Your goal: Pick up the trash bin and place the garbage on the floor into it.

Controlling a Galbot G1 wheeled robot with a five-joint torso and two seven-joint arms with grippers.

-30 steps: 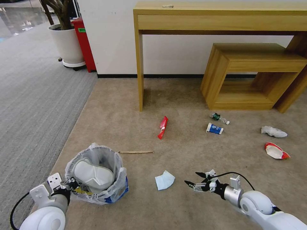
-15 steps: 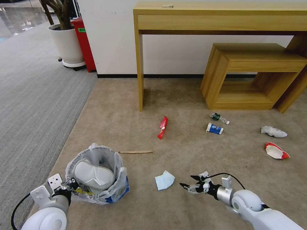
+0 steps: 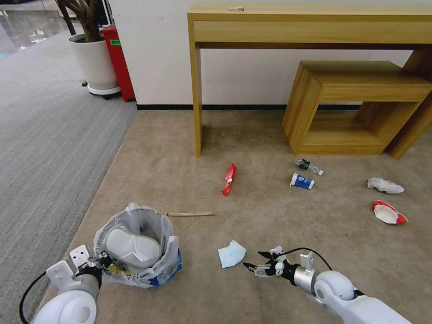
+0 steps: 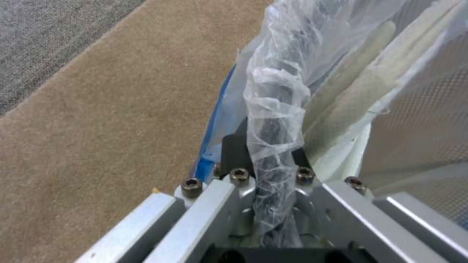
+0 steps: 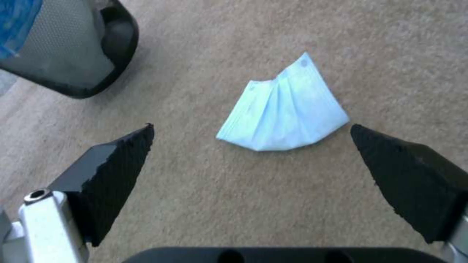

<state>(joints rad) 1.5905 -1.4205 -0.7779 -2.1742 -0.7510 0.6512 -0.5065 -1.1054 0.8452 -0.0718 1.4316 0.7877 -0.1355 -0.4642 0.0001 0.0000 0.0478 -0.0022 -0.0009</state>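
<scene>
The trash bin [image 3: 165,258], lined with a crinkly bag, stands on the beige floor [image 3: 288,216] at the near left, with a white slipper [image 3: 132,245] inside. My left gripper [image 3: 101,263] is shut on its rim and bag [image 4: 275,109]. My right gripper [image 3: 254,261] is open just right of the blue face mask [image 3: 231,253]. In the right wrist view the mask [image 5: 285,109] lies just beyond the spread fingertips [image 5: 124,153]. More garbage lies farther out: a wooden stick [image 3: 191,214], red wrapper [image 3: 229,179], blue-white cup [image 3: 302,181], tiny bottle [image 3: 308,166], tissue [image 3: 385,185] and red-white paper cup [image 3: 388,213].
A wooden desk [image 3: 310,22] stands against the far wall, its leg [image 3: 196,99] on the carpet, with a low wooden bench [image 3: 360,103] under it. Grey ribbed carpet [image 3: 49,135] runs along the left. A plant pot [image 3: 95,63] and red box [image 3: 118,58] stand at the back left.
My right gripper has moved left and nearer, closing in on the face mask, still open. The left gripper and bin have hardly shifted.
</scene>
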